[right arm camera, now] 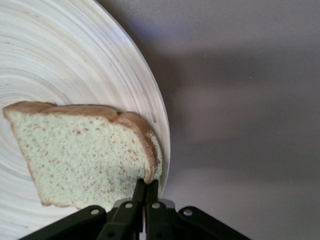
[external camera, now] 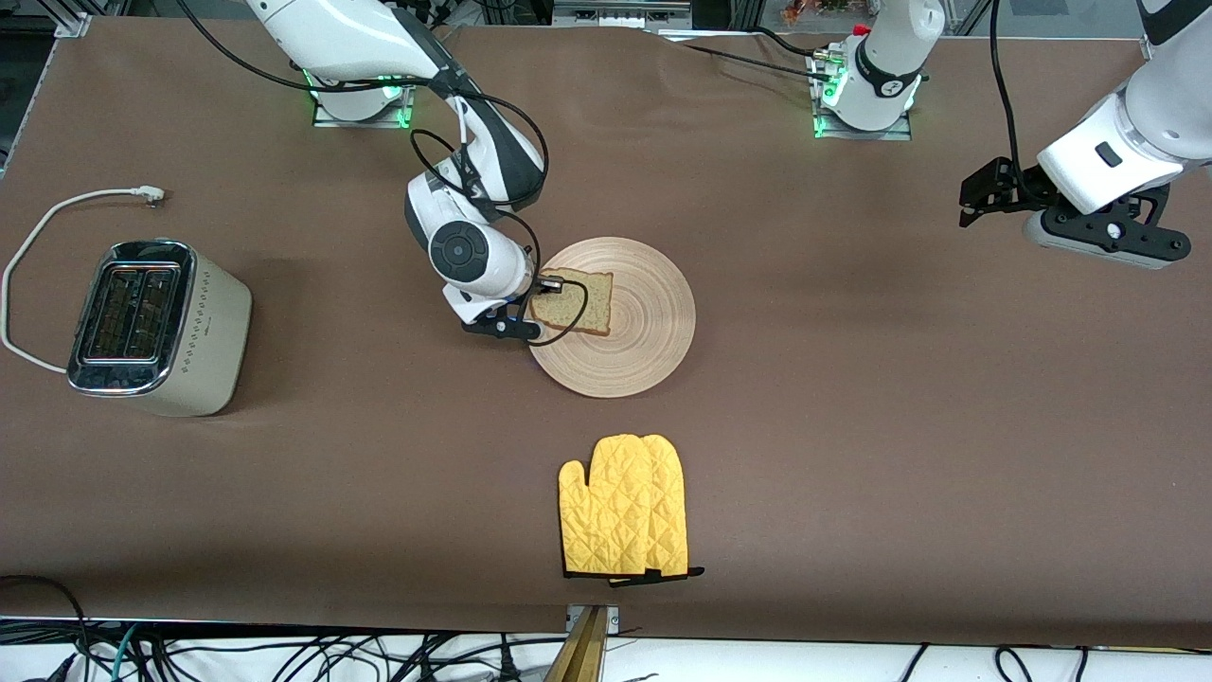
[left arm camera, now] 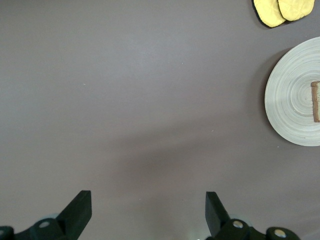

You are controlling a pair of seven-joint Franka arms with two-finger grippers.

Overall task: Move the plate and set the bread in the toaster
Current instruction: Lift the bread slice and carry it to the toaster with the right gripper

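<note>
The round wooden plate point(external camera: 644, 322) lies mid-table. The slice of bread point(external camera: 578, 301) rests on its half toward the right arm's end. My right gripper point(external camera: 536, 308) is down at the plate's rim and shut on the bread's crust edge; the right wrist view shows its fingertips point(right arm camera: 145, 184) pinching the bread point(right arm camera: 85, 155) over the plate point(right arm camera: 75, 60). The cream toaster point(external camera: 156, 327) stands at the right arm's end, slots up and empty. My left gripper point(external camera: 975, 194) waits open and empty over bare table at the left arm's end point(left arm camera: 147, 200); its wrist view shows the plate point(left arm camera: 292, 100) and bread point(left arm camera: 316, 101).
A yellow quilted oven mitt point(external camera: 625, 507) lies nearer the front camera than the plate; it also shows in the left wrist view point(left arm camera: 282, 10). The toaster's white cord point(external camera: 57, 213) loops on the table beside the toaster.
</note>
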